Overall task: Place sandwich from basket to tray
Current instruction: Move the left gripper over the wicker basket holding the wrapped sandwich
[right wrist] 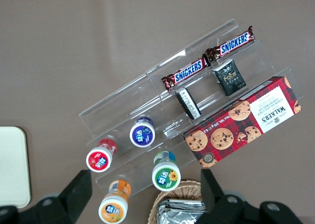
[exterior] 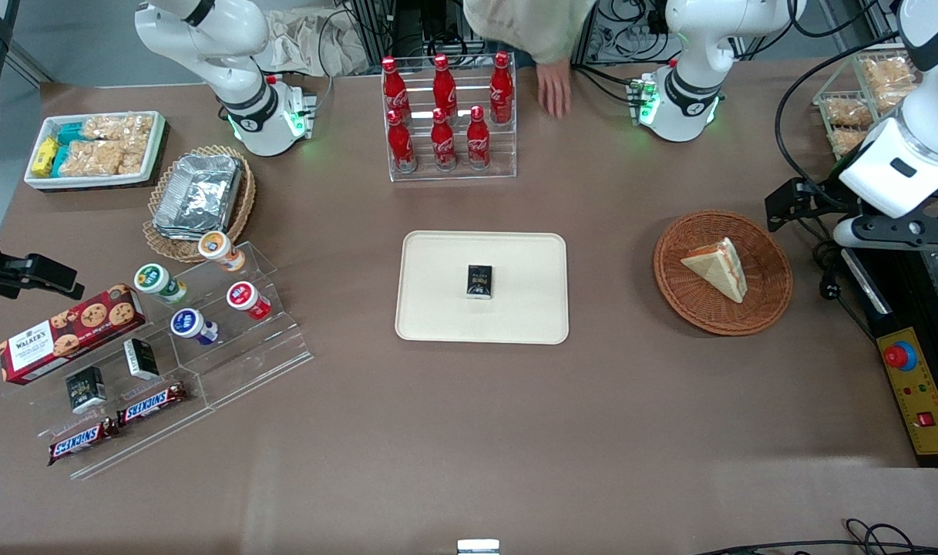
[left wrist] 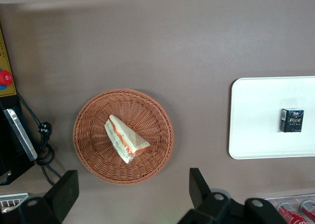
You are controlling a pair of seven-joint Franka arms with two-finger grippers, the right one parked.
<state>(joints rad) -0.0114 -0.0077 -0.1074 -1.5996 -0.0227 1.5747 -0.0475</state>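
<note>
Left wrist view: gripper [left wrist: 133, 194], fingers wide apart and holding nothing, hovers high just off the basket [left wrist: 93, 120] rim, where the sandwich [left wrist: 125, 139] lies centred, long edge diagonal, well apart from the tray [left wrist: 256, 135].

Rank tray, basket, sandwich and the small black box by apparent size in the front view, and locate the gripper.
1. tray
2. basket
3. sandwich
4. black box, on the tray

Gripper: open, above the table near the basket.
</note>
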